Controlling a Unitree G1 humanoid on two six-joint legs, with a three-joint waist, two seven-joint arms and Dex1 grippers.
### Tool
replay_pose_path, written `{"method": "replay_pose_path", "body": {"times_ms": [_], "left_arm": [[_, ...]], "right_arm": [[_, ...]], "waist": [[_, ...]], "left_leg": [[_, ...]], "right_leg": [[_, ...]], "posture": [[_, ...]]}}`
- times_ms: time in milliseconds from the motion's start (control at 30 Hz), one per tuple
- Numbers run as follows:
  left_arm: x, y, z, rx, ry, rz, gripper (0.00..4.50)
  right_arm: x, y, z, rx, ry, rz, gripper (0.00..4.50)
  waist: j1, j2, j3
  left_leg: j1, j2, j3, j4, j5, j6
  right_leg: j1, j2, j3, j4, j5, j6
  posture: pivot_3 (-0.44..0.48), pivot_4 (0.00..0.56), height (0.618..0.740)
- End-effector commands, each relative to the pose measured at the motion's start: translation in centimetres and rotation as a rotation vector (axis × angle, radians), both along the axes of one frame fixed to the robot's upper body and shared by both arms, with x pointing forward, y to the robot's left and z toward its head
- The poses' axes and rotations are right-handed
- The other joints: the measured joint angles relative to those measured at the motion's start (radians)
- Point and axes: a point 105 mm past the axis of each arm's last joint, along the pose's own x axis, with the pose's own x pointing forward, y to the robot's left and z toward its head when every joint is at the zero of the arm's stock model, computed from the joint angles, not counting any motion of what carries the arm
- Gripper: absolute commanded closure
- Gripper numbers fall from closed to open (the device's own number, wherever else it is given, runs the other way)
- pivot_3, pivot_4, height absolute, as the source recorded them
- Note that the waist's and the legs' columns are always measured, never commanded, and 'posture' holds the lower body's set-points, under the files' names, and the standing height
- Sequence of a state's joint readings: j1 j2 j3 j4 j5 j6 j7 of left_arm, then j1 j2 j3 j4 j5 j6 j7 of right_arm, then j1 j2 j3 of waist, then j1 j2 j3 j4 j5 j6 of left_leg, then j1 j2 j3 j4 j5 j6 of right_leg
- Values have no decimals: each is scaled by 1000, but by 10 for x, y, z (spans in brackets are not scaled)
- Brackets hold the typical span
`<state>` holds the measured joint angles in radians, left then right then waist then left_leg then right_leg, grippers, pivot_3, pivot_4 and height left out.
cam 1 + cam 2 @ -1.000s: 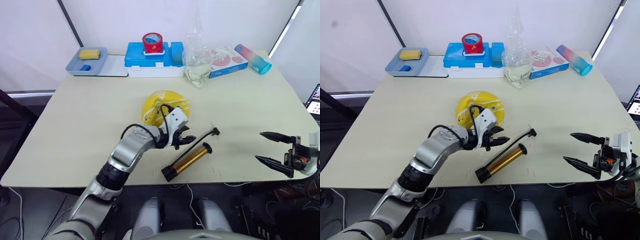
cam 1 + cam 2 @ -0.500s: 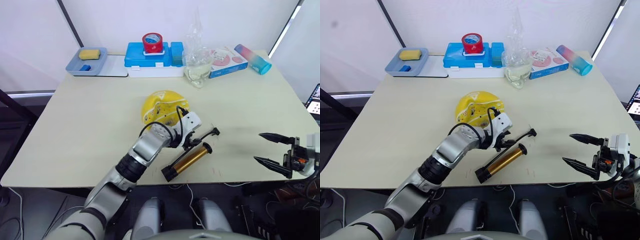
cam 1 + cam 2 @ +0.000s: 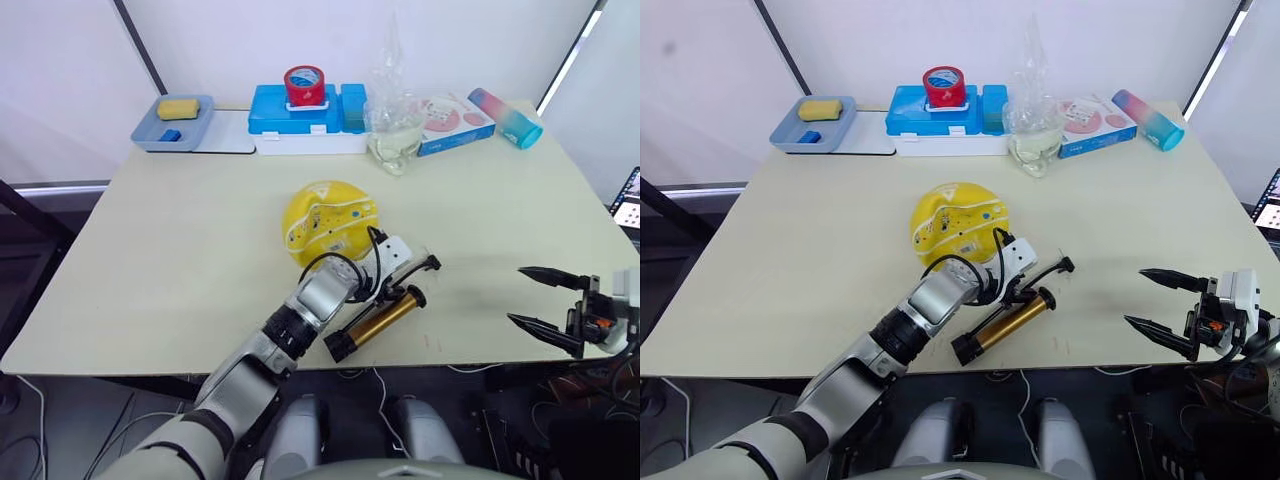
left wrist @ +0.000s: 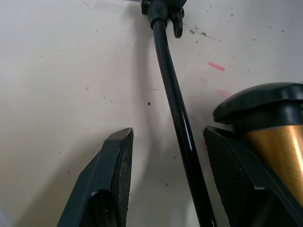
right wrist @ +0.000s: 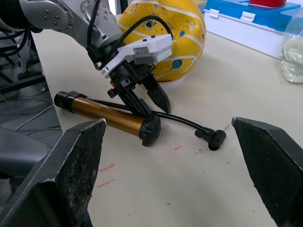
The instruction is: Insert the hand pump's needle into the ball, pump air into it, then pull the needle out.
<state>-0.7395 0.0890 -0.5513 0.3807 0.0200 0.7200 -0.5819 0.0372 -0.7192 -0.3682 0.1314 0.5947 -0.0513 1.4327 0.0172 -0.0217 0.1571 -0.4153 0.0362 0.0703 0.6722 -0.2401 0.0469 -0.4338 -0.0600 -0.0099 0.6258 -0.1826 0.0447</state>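
Hand pump lies flat on the table near the front edge, gold barrel angled past the ball's right side, black cap ends. Its thin black hose runs from the barrel's far cap out to the black fitting, which rests on the table well clear of the ball. I can't make out the needle itself at that tip.

Ball sits just behind the pump, yellow, flat-sided and sagging, so judge it soft: it'll give and roll under needle pressure unless you brace it.

Handling call:
- Hose is limp and slick-looking. Grab it mid-run and the tip flops. Take it right behind the fitting if you want control of the needle.
- Barrel is rigid and probably light; smooth metal, so it may slip. Clamp near a cap.
- Needle is thin and likely bends under side load. Push straight in.

Left gripper is down at the table, fingers spread, straddling the hose next to the barrel's end cap. Nothing clamped; one finger looks close to or against the cap.

Right gripper hangs off the table's right front corner, fingers wide apart, empty, well away from pump and ball.
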Motion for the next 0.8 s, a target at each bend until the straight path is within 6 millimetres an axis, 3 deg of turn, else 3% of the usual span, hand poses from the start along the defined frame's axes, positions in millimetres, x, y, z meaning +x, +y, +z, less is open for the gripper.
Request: {"method": "replay_pose_path", "body": {"times_ms": [33, 300, 467, 500, 633, 800], "left_arm": [[4, -15, 6, -12, -42, -22, 1992], [7, -20, 0, -16, -35, -13, 1992], [3, -20, -3, -21, -20, -29, 3916], [2, -21, -3, -25, -19, -30, 4464], [3, -21, 4, -54, -31, -32, 4464], [0, -30, 36, -148, -103, -75, 4464]], "right_arm": [[-1, -3, 6, -4, -37, -13, 0], [-1, -3, 5, -3, -30, -19, 0], [-1, -2, 5, 4, -29, -24, 0], [-1, -2, 4, 4, -28, -25, 0], [-2, -4, 3, 0, -25, -30, 0], [-1, -6, 3, 2, -29, -50, 0]], "waist": [[0, 0, 0], [0, 0, 0], [-2, 0, 0], [-2, 0, 0], [-2, 0, 0], [-3, 0, 0]], "left_leg": [[0, 0, 0, 0, 0, 0], [0, 0, -1, 0, 0, 0], [0, 0, -1, 0, 0, 0], [0, 0, -1, 0, 0, 0], [0, 0, -1, 0, 0, 0], [0, 0, -2, 0, 0, 0]], "right_leg": [[0, 0, 0, 0, 0, 0], [0, 0, 0, 0, 0, 0], [0, 0, 0, 0, 0, 0], [0, 0, 0, 0, 0, 0], [0, 0, 0, 0, 0, 0], [0, 0, 0, 0, 0, 0]], "posture": [[0, 150, 739], [0, 150, 739], [0, 150, 739], [0, 150, 739], [0, 150, 739], [0, 150, 739]]}}
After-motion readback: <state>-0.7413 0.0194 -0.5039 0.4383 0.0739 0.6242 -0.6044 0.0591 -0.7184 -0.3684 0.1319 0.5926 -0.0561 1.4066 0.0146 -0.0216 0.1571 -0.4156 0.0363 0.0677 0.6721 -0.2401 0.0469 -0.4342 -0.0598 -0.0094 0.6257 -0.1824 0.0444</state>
